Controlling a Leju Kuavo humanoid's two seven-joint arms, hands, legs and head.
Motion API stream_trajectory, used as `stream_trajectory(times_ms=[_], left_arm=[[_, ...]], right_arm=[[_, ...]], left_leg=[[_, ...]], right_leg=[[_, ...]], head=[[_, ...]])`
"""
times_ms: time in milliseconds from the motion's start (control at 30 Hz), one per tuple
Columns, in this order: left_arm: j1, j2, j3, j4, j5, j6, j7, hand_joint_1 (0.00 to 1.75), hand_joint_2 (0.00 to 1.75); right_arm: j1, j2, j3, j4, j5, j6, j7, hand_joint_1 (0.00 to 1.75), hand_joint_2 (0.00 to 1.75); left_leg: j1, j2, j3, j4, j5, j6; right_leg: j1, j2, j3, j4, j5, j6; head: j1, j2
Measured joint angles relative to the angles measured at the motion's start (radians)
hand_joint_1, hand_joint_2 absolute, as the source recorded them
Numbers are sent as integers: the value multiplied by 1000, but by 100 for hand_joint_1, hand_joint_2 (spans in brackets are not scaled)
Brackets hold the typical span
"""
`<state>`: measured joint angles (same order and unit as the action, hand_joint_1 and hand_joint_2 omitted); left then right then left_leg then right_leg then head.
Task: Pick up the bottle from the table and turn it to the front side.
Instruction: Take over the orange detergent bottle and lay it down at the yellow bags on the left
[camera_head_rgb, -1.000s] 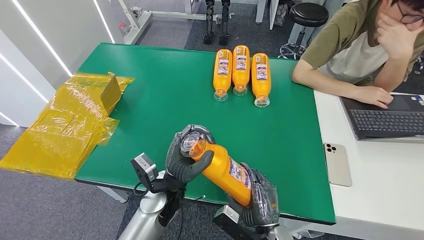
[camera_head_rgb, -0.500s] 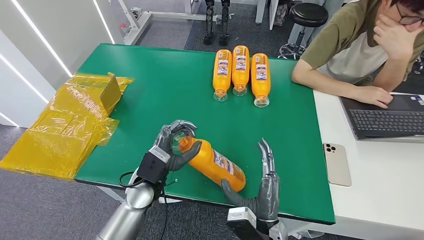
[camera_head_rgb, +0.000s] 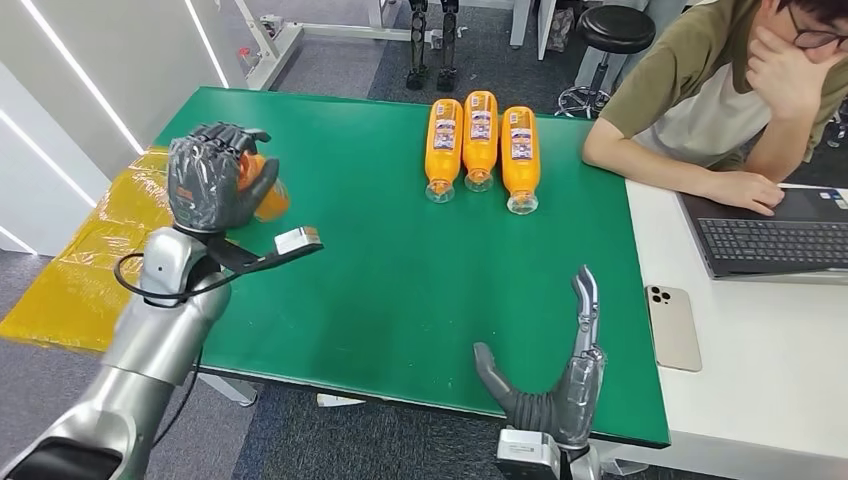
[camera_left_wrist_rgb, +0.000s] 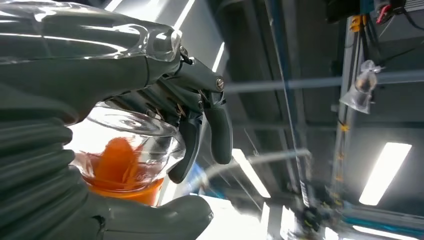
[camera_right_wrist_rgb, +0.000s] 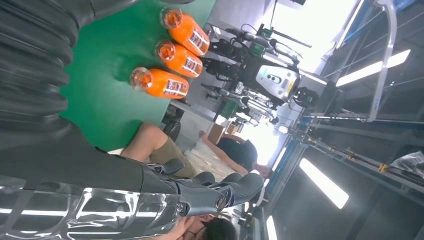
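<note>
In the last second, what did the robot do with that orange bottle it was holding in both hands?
The right hand let go and now hangs open at the table's near edge. The left hand kept its fingers round the orange bottle and swung it up and away to the robot's left, over the green table near the yellow wrapping. The three bottles in a row, the phone and the seated person stayed put.

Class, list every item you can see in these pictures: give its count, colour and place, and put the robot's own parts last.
held bottle: one, orange, gripped in the left hand, raised above the table's left side
lying bottles: three, orange, side by side at the far edge
table: one, green
plastic wrap: yellow, off the table's left edge
laptop: one, dark, white desk
phone: one, pale, white desk
people: two, one seated at right, one in the background
stool: one, black, behind
left hand: grey
right hand: grey, empty, near edge
</note>
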<state>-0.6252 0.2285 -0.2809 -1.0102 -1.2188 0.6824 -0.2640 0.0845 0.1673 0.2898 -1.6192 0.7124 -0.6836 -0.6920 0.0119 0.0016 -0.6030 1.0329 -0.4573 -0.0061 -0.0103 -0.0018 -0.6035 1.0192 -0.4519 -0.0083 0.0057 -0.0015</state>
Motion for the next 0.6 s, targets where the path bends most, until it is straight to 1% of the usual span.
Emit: stream_trajectory(times_ms=[133,200,333,400,500,533,600], left_arm=[[-77,60,10,58,-156,3,75,175,175],[-98,83,7,89,-231,3,116,175,175],[-125,118,-8,161,-312,3,194,175,175],[-133,141,-37,198,-336,4,265,175,175],[-143,185,-116,255,-345,3,384,175,175],[-147,198,-144,278,-346,1,409,175,175],[-152,220,-192,329,-347,-8,431,175,175]], right_arm=[[1,1,-1,-8,-2,0,18,0,175],[2,1,-1,-12,-6,0,18,0,175],[5,2,-2,-19,-10,0,15,0,175],[5,2,-2,-20,-11,0,14,0,175],[6,2,-2,-20,-13,0,9,0,175],[7,2,-3,-20,-16,0,6,0,175],[9,3,-5,-20,-23,0,0,0,175]], left_leg=[[0,0,0,0,0,0],[0,0,0,0,0,0],[0,1,0,0,0,0],[0,2,0,0,0,0],[0,3,0,0,0,0],[0,3,0,0,0,0],[0,4,0,0,0,0]], right_leg=[[0,0,0,0,0,0],[0,0,0,0,0,0],[0,1,-1,0,0,0],[0,2,-1,0,0,0],[0,3,-1,0,0,0],[0,3,-2,0,0,0],[0,4,-2,0,0,0]], head=[[0,0],[0,0],[0,0],[0,0],[0,0],[0,0],[0,0]])
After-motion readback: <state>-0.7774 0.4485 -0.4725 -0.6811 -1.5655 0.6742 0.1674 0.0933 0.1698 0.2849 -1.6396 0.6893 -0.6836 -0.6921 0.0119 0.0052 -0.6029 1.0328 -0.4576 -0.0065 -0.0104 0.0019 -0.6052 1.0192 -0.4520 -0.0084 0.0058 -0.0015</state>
